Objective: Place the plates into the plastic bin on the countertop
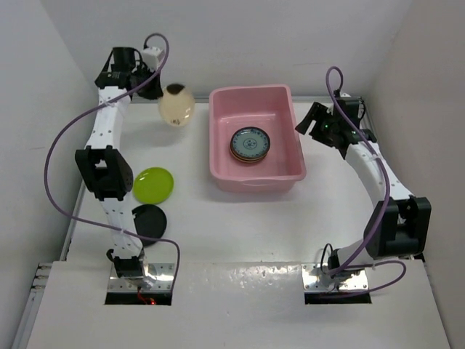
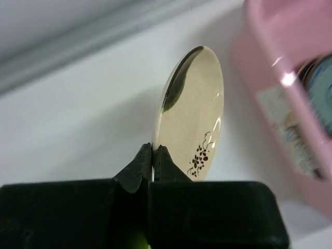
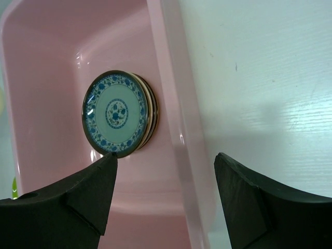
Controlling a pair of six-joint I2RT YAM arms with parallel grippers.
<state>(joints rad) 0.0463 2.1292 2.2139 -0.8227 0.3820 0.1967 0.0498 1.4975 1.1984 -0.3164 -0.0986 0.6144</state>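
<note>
My left gripper is shut on the rim of a cream plate with a small dark flower print, held on edge above the countertop. In the top view that cream plate hangs just left of the pink plastic bin. Inside the bin lies a stack of plates topped by a blue-patterned one. A lime green plate and a black plate lie flat beside the left arm. My right gripper stands open and empty over the bin's right wall.
White walls edge the countertop at the back and both sides. The left arm's purple cable loops out to the left. A paper label is stuck on the bin's outer wall.
</note>
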